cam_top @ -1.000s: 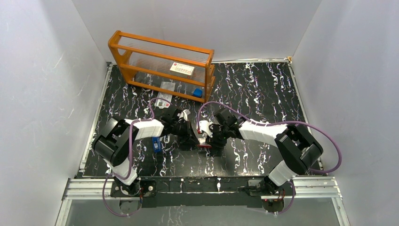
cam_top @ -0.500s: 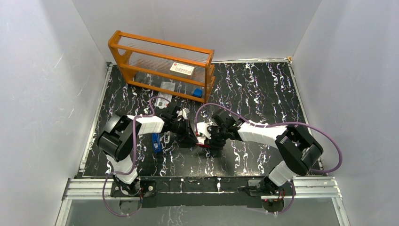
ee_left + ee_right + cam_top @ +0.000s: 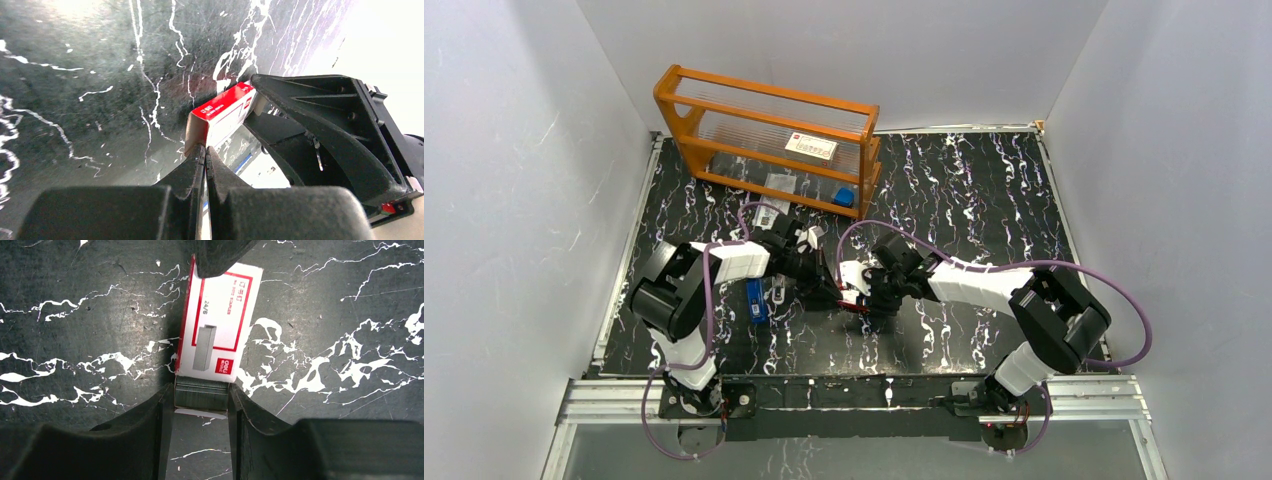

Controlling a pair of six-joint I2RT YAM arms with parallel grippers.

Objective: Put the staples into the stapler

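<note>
The small red-and-white staple box (image 3: pixel 217 325) lies just above the black marble table between my two grippers; it also shows in the left wrist view (image 3: pixel 222 112) and the top view (image 3: pixel 855 291). My left gripper (image 3: pixel 205 149) is shut against the box's far end, also in the top view (image 3: pixel 824 288). My right gripper (image 3: pixel 200 401) is shut on the staples (image 3: pixel 201 393), grey strips in a pale tray sticking out of the box's near end; it also shows in the top view (image 3: pixel 871 297). A blue object (image 3: pixel 758 302), seemingly the stapler, lies left of the grippers.
An orange wooden rack (image 3: pixel 769 140) stands at the back left with a white label card (image 3: pixel 811 147) and a small blue item (image 3: pixel 844 197) on it. Small packets (image 3: pixel 774 212) lie in front of the rack. White walls close in left, right and back.
Both grippers have stayed roughly in place with the box between them. The left arm's elbow has swung inward.
</note>
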